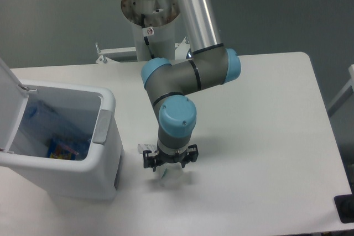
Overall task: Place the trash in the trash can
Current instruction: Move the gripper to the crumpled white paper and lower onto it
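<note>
1. From the fixed camera I see the two-finger black gripper (170, 165) of the grey arm with pale blue joint caps (177, 115), pointing straight down at the matte white table (265, 136).
2. Its jaws are spread wide, one black finger (148, 161) at 9 o'clock of the wrist and the other at 3 o'clock, both low over the tabletop.
3. Between and under the fingers lies the small angular grey-white cardboard carton piece (170, 175); only a corner at 9 o'clock and a pale folded edge at 6 o'clock show past the wrist.
4. I cannot tell whether the fingers touch the carton piece, and its long axis is mostly hidden; what shows seems to run from 10 o'clock to 4 o'clock.
5. The large white plastic rectangular trash can (108, 164), smooth with a rounded rim, stands at 9 o'clock of the gripper, near it but apart.
6. A grey latch (100, 127) sits on the wall facing the arm, and the hinged white lid (10, 100) stands open at the far left.
7. Inside the can I make out bluish, crinkled-looking contents and a small blue and yellow item (60, 148); I cannot identify them.
8. The arm's round metal base column (150, 20) stands at 12 o'clock, beyond the table edge.
</note>
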`<action>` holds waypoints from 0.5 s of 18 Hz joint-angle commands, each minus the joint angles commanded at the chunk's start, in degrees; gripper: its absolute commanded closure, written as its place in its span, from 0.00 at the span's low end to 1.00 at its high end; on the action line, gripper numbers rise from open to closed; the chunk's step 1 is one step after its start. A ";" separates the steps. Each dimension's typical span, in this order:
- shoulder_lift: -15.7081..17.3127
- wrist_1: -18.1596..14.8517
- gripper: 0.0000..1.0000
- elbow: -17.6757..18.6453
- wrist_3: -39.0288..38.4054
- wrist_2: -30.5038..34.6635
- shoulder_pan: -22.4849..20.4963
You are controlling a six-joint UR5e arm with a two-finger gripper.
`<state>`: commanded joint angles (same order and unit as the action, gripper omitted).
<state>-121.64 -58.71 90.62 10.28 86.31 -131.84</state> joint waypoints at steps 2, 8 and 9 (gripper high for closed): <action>-0.09 0.00 0.57 0.17 0.00 0.70 0.00; -0.09 0.00 0.73 -0.18 0.00 1.76 0.18; -0.09 0.00 0.77 -0.26 0.00 1.85 0.18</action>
<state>-121.73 -58.71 90.35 10.28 88.15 -131.66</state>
